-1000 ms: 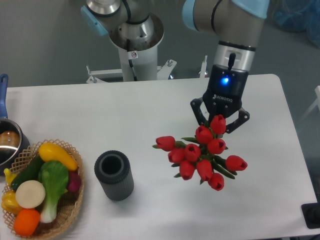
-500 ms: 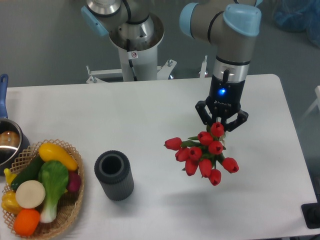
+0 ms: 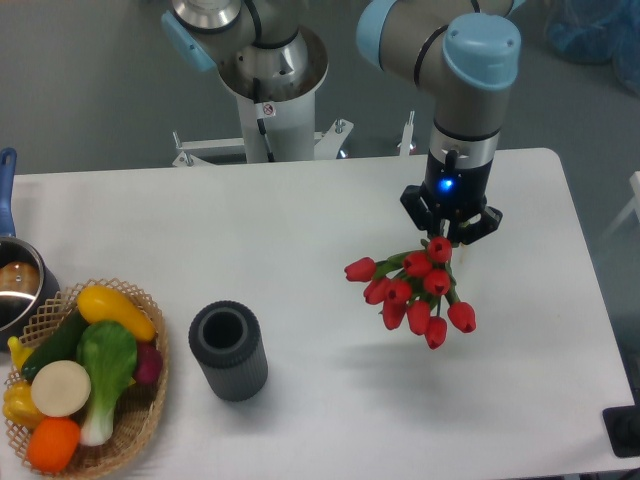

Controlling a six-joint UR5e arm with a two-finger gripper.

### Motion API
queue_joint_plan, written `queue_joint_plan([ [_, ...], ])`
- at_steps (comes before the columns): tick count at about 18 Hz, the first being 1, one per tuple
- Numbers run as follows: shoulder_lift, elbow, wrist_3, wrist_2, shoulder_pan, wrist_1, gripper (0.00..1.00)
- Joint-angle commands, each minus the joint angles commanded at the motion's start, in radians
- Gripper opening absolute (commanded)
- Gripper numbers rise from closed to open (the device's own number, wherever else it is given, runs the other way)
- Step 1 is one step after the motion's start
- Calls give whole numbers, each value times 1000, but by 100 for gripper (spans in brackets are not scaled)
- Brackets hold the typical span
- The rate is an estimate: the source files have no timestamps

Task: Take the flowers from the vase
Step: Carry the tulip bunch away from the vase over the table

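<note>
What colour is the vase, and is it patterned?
Dark grey vase with fine ribbed sides; the fixed camera shows it.

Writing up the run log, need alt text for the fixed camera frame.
A robot arm's claw holds a bunch of red tulips above a white table, clear of the empty dark grey ribbed vase standing to the left. A wicker basket of toy vegetables sits at the table's left edge.

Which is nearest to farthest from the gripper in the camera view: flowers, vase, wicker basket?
1. flowers: held in the gripper, hanging just below it.
2. vase: standing mid-table, image-left of the gripper, mouth empty.
3. wicker basket: far image-left table edge.
</note>
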Motion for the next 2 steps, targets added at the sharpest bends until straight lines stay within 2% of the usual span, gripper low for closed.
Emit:
queue_joint_plan([
  [2,-5,-5,9,31,-3,-3,0],
])
